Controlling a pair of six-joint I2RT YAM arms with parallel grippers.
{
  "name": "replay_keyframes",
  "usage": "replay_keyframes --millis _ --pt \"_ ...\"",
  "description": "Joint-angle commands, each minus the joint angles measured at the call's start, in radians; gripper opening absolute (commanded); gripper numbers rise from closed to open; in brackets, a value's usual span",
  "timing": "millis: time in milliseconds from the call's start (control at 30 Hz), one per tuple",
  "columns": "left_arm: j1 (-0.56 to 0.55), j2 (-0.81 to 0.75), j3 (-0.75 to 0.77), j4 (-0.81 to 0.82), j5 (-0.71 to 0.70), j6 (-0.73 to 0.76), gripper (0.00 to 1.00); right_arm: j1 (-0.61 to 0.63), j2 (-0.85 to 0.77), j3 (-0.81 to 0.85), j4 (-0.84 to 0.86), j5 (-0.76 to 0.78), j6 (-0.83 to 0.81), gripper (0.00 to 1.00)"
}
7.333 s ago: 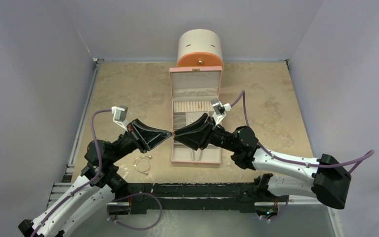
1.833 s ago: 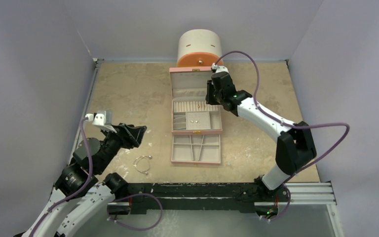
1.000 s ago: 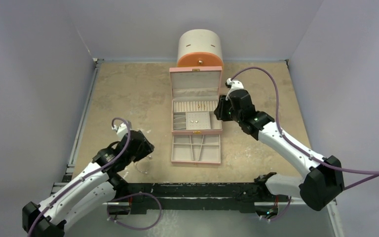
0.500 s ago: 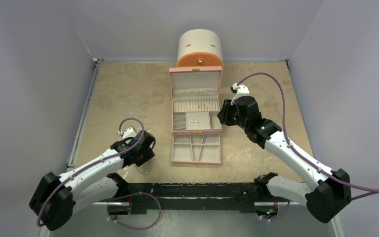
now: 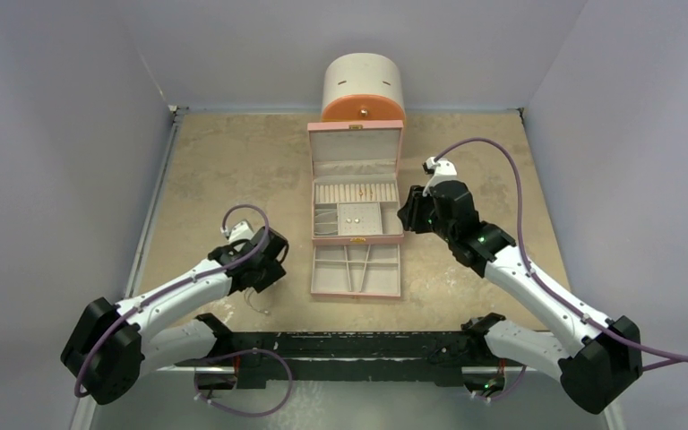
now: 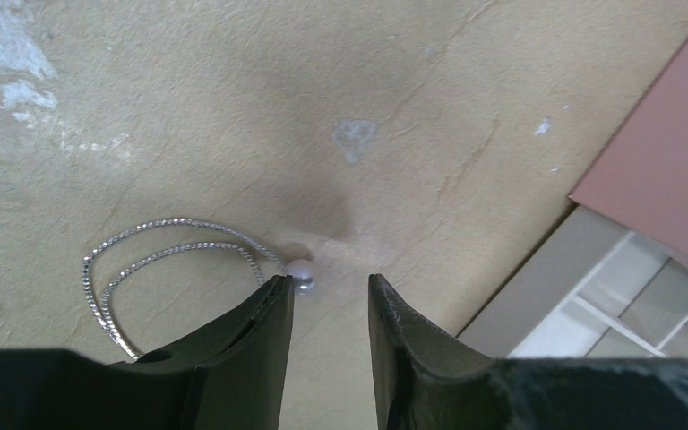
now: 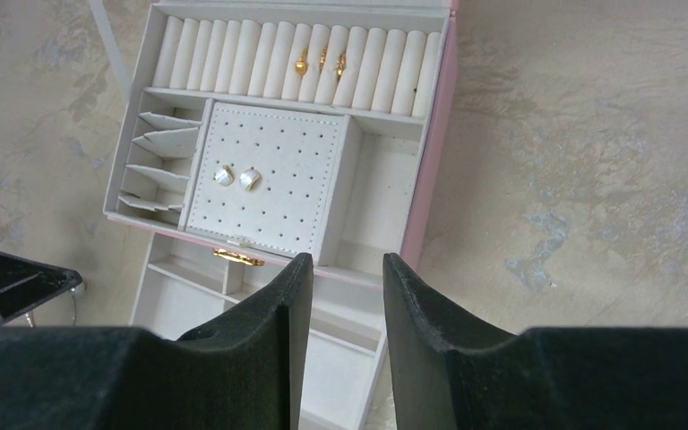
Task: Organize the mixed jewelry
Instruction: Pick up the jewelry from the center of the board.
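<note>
A thin silvery wire bangle [image 6: 157, 260] with a pale bead [image 6: 300, 269] lies on the table left of the open pink jewelry box [image 5: 356, 128]. My left gripper [image 6: 327, 279] is open and empty just above it, with its left fingertip beside the bead. In the top view that gripper [image 5: 264, 271] hides part of the bangle. My right gripper [image 7: 343, 260] is open and empty, hovering over the box's right side [image 5: 409, 215]. Two small studs [image 7: 237, 177] sit on the box's perforated pad. Gold rings [image 7: 321, 63] sit in the ring rolls.
A round cream-and-orange drawer cabinet [image 5: 364, 90] stands behind the box. The box's lower tray [image 5: 356, 285] is pulled out toward the arms. The box's pink wall [image 6: 672, 170] lies right of my left gripper. Walls enclose the table on three sides.
My left arm has lowered its gripper over the bangle. My right arm has drawn back from over the box to its right side.
</note>
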Motion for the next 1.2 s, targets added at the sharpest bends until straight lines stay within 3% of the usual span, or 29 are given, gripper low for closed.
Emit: replay_keyframes --millis 0,1167 --pt "-0.002 0.016 0.052 0.010 -0.021 0.034 0.35 -0.002 -0.019 -0.006 0.036 0.014 -0.005 0.38" --pt "-0.061 0.012 0.065 -0.070 -0.010 0.022 0.31 -0.003 -0.015 -0.034 0.048 -0.007 0.007 0.38"
